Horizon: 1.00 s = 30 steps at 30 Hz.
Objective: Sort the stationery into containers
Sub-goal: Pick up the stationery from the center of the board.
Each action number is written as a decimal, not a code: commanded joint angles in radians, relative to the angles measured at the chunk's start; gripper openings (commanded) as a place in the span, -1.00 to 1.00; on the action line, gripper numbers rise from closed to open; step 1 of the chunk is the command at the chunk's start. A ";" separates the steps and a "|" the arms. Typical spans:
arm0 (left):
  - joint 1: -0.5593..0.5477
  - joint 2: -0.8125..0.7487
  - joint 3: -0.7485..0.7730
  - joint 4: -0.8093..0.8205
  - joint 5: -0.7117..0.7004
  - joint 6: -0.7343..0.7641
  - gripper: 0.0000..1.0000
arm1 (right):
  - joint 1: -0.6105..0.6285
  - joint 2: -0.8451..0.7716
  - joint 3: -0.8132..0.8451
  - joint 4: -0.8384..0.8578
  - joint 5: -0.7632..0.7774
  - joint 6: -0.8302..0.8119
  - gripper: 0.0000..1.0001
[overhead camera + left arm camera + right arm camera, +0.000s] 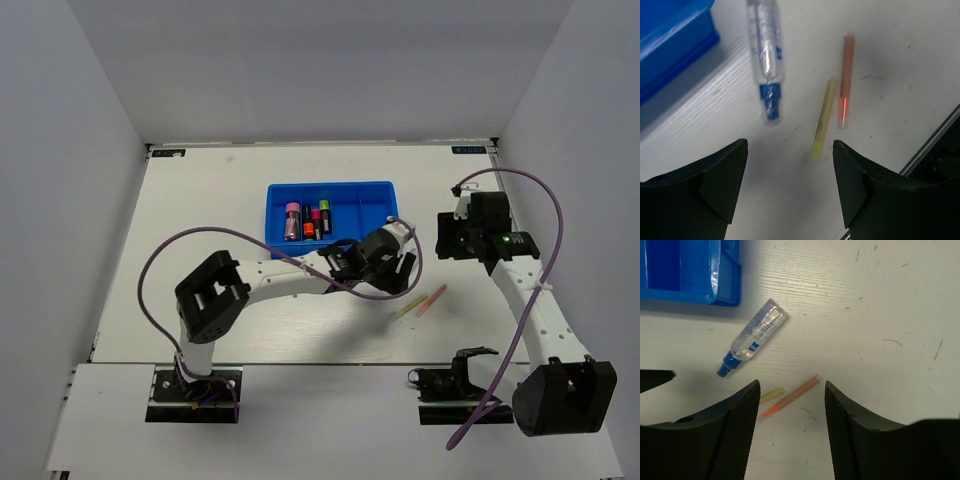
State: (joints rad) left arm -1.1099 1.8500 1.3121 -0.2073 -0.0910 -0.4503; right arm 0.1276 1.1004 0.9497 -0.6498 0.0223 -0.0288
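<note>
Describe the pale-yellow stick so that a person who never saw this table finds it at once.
Start at the blue tray on the table. Off its near right corner lie a clear tube and two thin sticks. The pale-yellow stick is the one between the tube and the pink stick; only its colour sets it apart.
</note>
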 commanded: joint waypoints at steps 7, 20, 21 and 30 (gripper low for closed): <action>-0.016 0.169 0.223 0.039 -0.007 0.061 0.58 | -0.092 -0.099 -0.037 0.029 -0.154 0.078 0.16; -0.022 0.310 0.285 0.080 -0.115 0.074 0.54 | -0.180 -0.131 -0.046 0.022 -0.237 0.092 0.16; -0.022 0.325 0.294 0.085 -0.121 0.075 0.51 | -0.184 -0.131 -0.049 0.022 -0.242 0.092 0.16; -0.018 0.416 0.386 0.069 -0.173 0.093 0.48 | -0.209 -0.139 -0.052 0.021 -0.289 0.098 0.16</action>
State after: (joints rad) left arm -1.1259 2.2539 1.6382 -0.1490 -0.2298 -0.3737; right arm -0.0723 0.9802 0.8989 -0.6491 -0.2310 0.0551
